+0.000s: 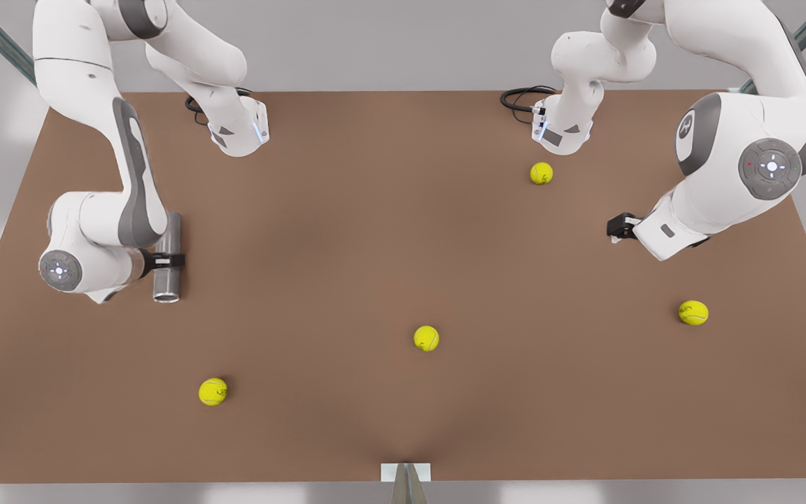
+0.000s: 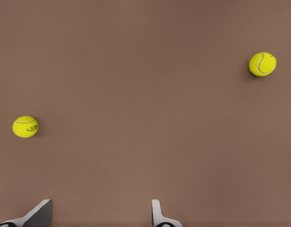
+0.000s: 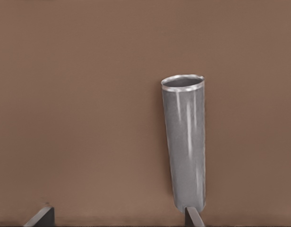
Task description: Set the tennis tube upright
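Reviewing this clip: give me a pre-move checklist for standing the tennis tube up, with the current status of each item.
1. Tennis tube upright: not ok, it lies flat on the table.
2. Right gripper at the tube: ok, beside its middle.
3. Right jaws open: ok, apart, clamping nothing.
4. Tube between the jaws: cannot tell; one fingertip overlaps the tube in the right wrist view.
5. Left gripper out of the way: ok, it waits open, far off.
6. Nearest tennis ball clear of the tube: ok.

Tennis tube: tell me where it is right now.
The tennis tube lies on its side on the brown table at the front view's left, beside the right gripper, far from the nearest tennis ball.
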Controlling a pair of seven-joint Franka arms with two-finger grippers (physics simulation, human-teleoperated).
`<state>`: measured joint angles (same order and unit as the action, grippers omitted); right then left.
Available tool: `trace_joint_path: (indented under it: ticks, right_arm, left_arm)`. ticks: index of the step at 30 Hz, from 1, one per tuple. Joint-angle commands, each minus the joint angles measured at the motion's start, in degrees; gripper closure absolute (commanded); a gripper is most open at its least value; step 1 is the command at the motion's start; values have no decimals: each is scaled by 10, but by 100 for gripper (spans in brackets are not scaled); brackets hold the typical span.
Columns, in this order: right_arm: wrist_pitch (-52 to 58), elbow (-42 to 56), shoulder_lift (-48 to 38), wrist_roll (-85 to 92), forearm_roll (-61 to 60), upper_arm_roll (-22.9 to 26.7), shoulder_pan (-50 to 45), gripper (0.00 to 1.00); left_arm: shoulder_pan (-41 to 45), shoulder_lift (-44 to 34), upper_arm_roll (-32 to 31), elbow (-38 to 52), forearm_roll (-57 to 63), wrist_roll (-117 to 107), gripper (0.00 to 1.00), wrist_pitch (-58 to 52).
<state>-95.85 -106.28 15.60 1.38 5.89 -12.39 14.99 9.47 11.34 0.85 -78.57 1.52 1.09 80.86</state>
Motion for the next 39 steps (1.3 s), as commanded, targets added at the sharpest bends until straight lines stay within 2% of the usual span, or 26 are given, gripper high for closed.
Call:
trace_joint_path:
  ticks: [1,7,11,13,18,20,26,39]
  right_arm:
    - [0,-3,0,3,0,0,0,0]
    - [-190,-140,-29,73,0,0,56,0]
    - [-233,-163,-24,186,4,1,86,0]
    - [-239,-173,-19,191,5,2,88,0]
    - [-357,-237,-22,167,9,3,96,0]
    - [-364,-248,-22,124,53,3,107,0]
    - [-371,-260,-23,84,53,2,117,0]
    - [-396,-275,8,155,89,2,128,0]
  left_arm:
    - [0,0,0,0,0,0,0,0]
    - [0,0,0,-3,0,0,0,0]
    - [0,0,0,-4,0,0,0,0]
    - [0,1,0,-5,0,0,0,-1]
    - [0,0,0,-6,0,0,0,-1]
    - [0,0,0,-7,0,0,0,-1]
    - [0,1,0,-9,0,0,0,-1]
    - [0,1,0,-19,0,0,0,-2]
